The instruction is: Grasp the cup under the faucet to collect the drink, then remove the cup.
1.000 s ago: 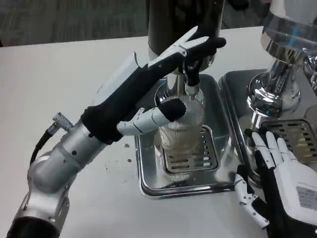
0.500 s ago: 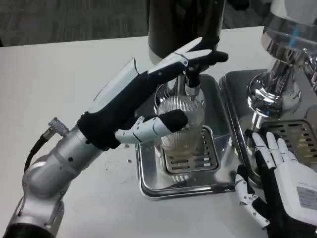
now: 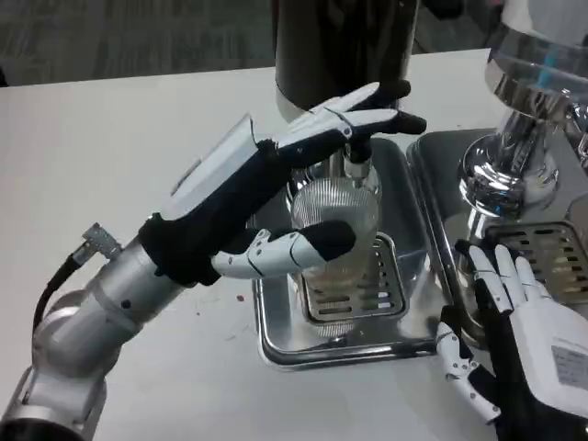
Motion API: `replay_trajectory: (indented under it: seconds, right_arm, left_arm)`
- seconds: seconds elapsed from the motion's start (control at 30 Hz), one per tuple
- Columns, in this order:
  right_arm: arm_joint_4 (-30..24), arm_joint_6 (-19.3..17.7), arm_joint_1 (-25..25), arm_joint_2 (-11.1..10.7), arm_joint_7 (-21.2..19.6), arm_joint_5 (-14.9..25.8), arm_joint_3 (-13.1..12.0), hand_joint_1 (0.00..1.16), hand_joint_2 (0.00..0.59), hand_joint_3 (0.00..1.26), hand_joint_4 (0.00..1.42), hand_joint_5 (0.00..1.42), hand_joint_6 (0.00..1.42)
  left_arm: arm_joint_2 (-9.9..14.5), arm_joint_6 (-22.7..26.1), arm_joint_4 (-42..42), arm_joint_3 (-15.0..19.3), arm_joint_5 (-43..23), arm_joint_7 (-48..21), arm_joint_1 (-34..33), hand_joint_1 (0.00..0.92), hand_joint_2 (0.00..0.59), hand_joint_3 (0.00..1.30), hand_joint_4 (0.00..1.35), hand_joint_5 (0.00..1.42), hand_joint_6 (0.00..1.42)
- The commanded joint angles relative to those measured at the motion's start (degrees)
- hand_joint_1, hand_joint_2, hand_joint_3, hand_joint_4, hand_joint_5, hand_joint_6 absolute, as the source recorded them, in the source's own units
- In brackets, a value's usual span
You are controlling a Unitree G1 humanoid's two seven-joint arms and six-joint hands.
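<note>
Your cup (image 3: 335, 241) (clear, ribbed) stands at frame centre on the metal drip tray (image 3: 276, 340), under the faucet (image 3: 356, 158). Your left hand (image 3: 276, 207) is above it, by the faucet's tap — fingers apart, contact unclear. Your right hand (image 3: 514, 340) rests lower right, fingers spread, empty.

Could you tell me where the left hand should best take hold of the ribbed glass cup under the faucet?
Grip the cup around its ribbed mid-wall, coming from its left side: it stands upright on the drip tray, the faucet blocks its mouth, and the left hand is already on that side.
</note>
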Motion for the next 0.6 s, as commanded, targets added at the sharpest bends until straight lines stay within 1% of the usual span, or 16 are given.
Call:
replay_trajectory:
  seconds: [0.03, 0.37, 0.53, 0.57, 0.6]
  right_arm:
    - [0.20, 0.27, 0.00, 0.17, 0.04, 0.58, -0.21, 0.19, 0.526, 0.09, 0.00, 0.00, 0.08]
    - [0.82, 0.26, -0.63, 0.45, 0.02, 1.52, -0.41, 0.19, 0.526, 0.09, 0.00, 0.00, 0.08]
    - [0.89, 0.11, -0.93, 0.51, 0.08, 2.00, -0.53, 0.19, 0.526, 0.09, 0.00, 0.00, 0.08]
    - [0.89, 0.11, -1.03, 0.88, 0.40, 3.07, -0.92, 0.19, 0.526, 0.09, 0.00, 0.00, 0.08]
    - [1.07, -0.45, -1.15, 1.22, 0.79, 5.09, -1.55, 0.19, 0.516, 0.09, 0.00, 0.00, 0.08]
  left_arm:
    - [1.16, -1.22, -0.57, -1.88, 3.66, -0.76, 1.83, 0.000, 0.173, 0.26, 0.08, 0.22, 0.13]
    - [1.80, -1.68, -1.26, -3.94, 5.25, 0.24, 2.57, 0.000, 0.173, 0.26, 0.09, 0.22, 0.14]
    - [2.13, -1.45, -1.66, -4.36, 5.79, 1.06, 3.03, 0.000, 0.171, 0.27, 0.09, 0.22, 0.14]
    - [2.16, -1.35, -1.64, -4.34, 5.80, 1.23, 3.03, 0.000, 0.170, 0.27, 0.09, 0.22, 0.14]
    - [2.18, -1.31, -1.58, -4.34, 5.84, 1.40, 3.00, 0.000, 0.170, 0.27, 0.09, 0.22, 0.15]
